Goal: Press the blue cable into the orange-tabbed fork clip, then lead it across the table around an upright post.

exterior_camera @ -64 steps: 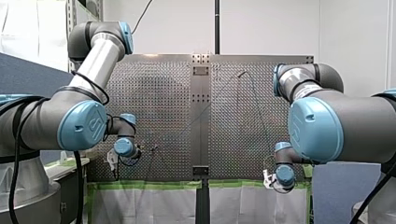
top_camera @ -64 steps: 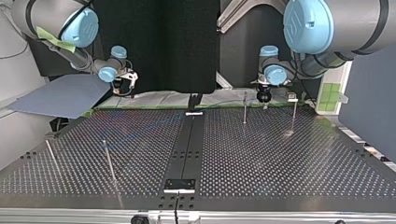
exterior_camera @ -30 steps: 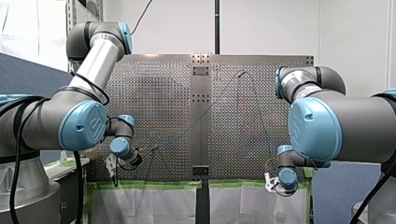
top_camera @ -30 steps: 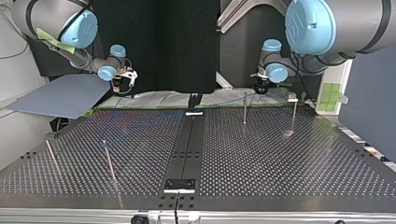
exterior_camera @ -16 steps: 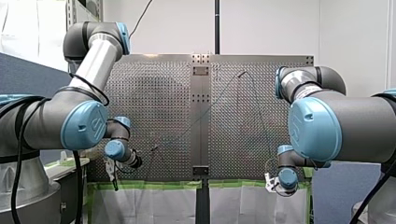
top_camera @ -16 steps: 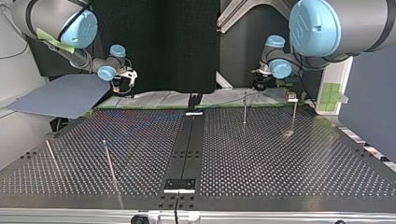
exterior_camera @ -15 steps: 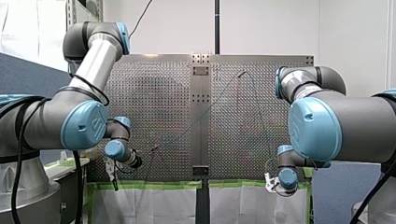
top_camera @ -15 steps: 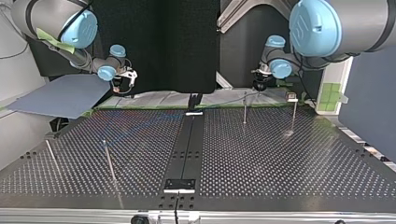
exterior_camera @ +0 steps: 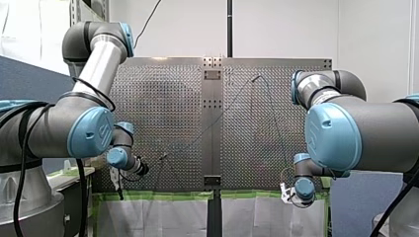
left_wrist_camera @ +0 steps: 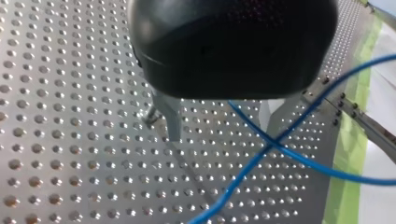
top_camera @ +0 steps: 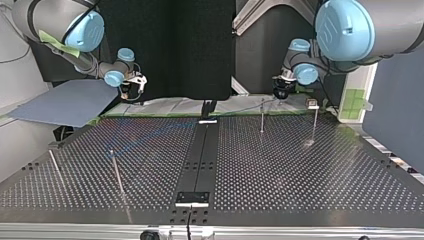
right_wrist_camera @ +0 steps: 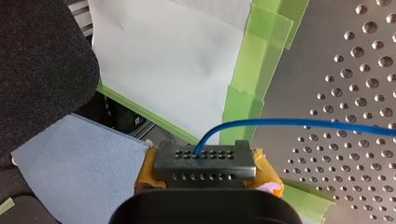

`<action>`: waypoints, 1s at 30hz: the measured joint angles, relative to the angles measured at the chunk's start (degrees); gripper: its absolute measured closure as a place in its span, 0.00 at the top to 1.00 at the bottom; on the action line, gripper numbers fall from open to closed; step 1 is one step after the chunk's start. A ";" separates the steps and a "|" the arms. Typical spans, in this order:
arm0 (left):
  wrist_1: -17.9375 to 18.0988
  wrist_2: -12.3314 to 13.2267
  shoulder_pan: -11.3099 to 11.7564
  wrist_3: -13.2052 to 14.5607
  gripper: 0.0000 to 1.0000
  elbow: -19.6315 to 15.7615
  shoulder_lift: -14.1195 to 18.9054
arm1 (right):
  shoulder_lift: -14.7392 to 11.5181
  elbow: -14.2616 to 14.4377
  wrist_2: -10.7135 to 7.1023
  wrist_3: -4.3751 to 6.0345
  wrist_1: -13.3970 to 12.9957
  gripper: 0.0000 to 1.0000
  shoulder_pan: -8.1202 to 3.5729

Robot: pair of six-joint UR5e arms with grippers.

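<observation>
I am clamping my right hand [right_wrist_camera: 205, 164] on the blue cable [right_wrist_camera: 299, 122], which is leading out from between its yellow pads [right_wrist_camera: 267, 171] over the table [right_wrist_camera: 327, 70]. My left hand [left_wrist_camera: 220, 134] is hanging with fingers [left_wrist_camera: 169, 116] apart, the cable crossing itself just ahead of them. I judge the left should be closing on one strand only, low and taut, before pressing. The cable is looking thin, smooth and springy; the table is dimpled, shiny metal.
</observation>
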 joint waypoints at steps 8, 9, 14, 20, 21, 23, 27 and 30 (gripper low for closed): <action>1.68 0.25 -0.62 1.16 0.82 -3.84 3.40 | 0.00 -0.09 -0.06 -0.16 0.08 0.00 0.01; 1.86 0.27 -0.71 1.55 0.82 -4.29 3.60 | 0.00 -0.10 -0.07 -0.17 0.10 0.00 0.01; 3.80 0.05 -1.35 3.95 0.80 -6.85 5.37 | 0.00 -0.15 -0.14 -0.22 0.13 0.00 0.01; 5.50 -0.80 -2.48 6.63 0.78 -9.52 6.39 | -0.01 -0.18 -0.24 -0.26 0.17 0.00 -0.01; 5.64 -0.81 -2.67 7.03 0.78 -9.92 6.41 | 0.00 -0.19 -0.25 -0.26 0.17 0.00 -0.01; 6.20 -0.85 -3.06 8.01 0.78 -10.79 6.44 | 0.00 -0.19 -0.28 -0.26 0.19 0.00 -0.01; 7.80 -0.90 -3.89 9.91 0.78 -11.46 6.45 | 0.00 -0.20 -0.39 -0.26 0.20 0.00 -0.02; 9.14 -0.84 -4.61 11.28 0.78 -11.58 6.46 | 0.00 -0.20 -0.50 -0.27 0.22 0.00 -0.03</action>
